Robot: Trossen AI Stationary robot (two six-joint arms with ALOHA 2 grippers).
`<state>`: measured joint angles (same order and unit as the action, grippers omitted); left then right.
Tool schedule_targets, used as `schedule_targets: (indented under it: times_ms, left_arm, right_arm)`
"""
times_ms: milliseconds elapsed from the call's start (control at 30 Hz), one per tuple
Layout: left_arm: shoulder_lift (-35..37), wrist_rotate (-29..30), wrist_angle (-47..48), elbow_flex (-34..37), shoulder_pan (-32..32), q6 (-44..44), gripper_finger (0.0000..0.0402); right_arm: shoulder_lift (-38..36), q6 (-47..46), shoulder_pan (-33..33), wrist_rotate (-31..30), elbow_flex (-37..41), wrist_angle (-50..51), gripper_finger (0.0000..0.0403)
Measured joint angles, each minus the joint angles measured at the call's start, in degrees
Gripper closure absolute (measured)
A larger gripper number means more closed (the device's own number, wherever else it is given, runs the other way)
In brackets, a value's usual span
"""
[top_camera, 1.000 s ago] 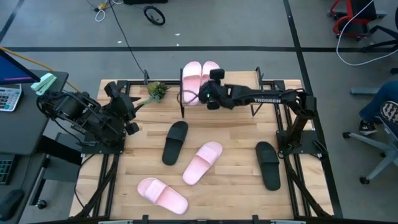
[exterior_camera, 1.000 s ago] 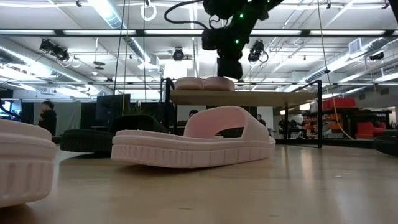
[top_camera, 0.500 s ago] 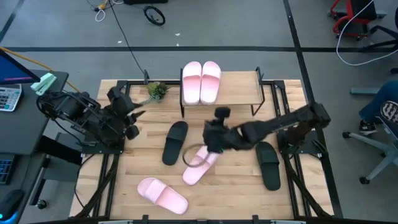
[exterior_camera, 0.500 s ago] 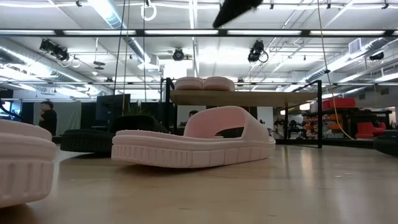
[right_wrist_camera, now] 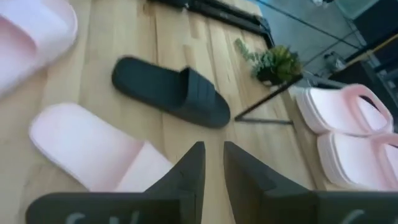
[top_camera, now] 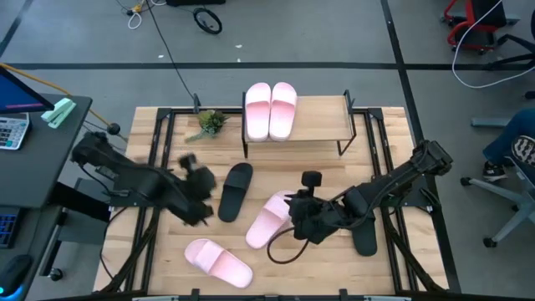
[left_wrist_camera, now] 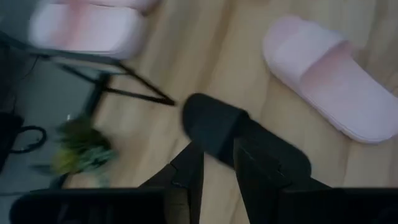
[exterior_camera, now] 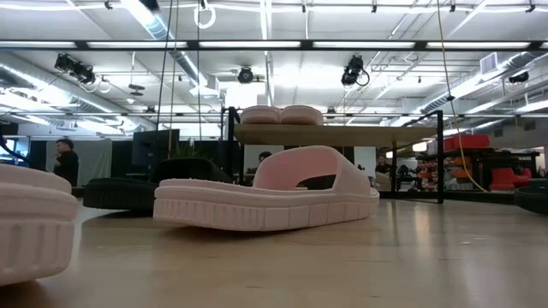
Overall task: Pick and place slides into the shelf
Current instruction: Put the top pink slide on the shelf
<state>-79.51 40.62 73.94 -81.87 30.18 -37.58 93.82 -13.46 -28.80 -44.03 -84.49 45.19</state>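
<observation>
1. Two pink slides [top_camera: 270, 110] lie on the shelf [top_camera: 322, 119]. The right pincer [top_camera: 294, 219], at the shelf a second ago, now hangs over the middle pink slide [top_camera: 269, 219], fingers slightly apart and empty.
2. Left pincer [top_camera: 201, 196], before parked at the edge, is now beside the near black slide [top_camera: 234, 191], slightly open, empty.
3. Four slides remain on the wooden tabletop [top_camera: 322, 263]; a small plant [top_camera: 209, 122] stands beside the shelf. A person [exterior_camera: 64, 159] stands far behind in the room.

Small green plant [top_camera: 210, 122] on tabletop; calculator [top_camera: 12, 130] on side desk [top_camera: 33, 159].
</observation>
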Motion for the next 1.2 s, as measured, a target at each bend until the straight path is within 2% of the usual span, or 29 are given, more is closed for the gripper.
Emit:
schedule_targets:
  times_ms: [133,233,300,367,467,600,767,1000,1200]
  left_arm:
    - [-4.2,-0.4,-23.4,10.7,-0.4,7.7,0.0307]
    - [-8.6,-3.2,-39.9,16.1,-0.4,24.2,0.0311]
    - [-11.9,-3.9,-47.7,17.9,-0.7,36.4,0.0314]
    - [-15.2,-4.1,-53.1,18.2,-1.4,44.1,0.0313]
    - [-20.3,-4.1,-56.2,16.9,-3.8,47.2,0.0304]
    - [-25.9,-6.1,-56.7,14.3,-7.5,47.9,0.0287]
    - [-31.4,-7.4,-57.7,11.3,-9.9,53.5,0.0264]
    - [-33.4,-7.3,-58.3,9.0,-10.1,53.7,0.023]
    - [-33.2,-7.7,-61.5,9.0,-10.8,54.5,0.0225]
  right_arm:
    - [-0.4,1.3,0.0,-0.1,0.0,3.7,0.0339]
    - [-0.8,4.4,0.2,-1.1,0.0,5.7,0.0339]
    - [-1.1,4.2,0.1,-3.9,0.0,7.0,0.0339]
    - [-1.9,3.4,0.1,-6.9,0.0,8.3,0.0339]
    - [-3.8,-0.8,0.0,-8.6,0.0,11.7,0.0339]
    - [-6.6,-10.8,-0.3,-8.2,0.0,16.6,0.0339]
    - [-8.6,-19.1,-1.1,-8.1,0.0,19.6,0.0339]
    - [-8.3,-19.0,-2.6,-7.9,0.0,20.1,0.0339]
    - [-8.3,-18.0,-2.6,-8.1,0.0,20.6,0.0339]
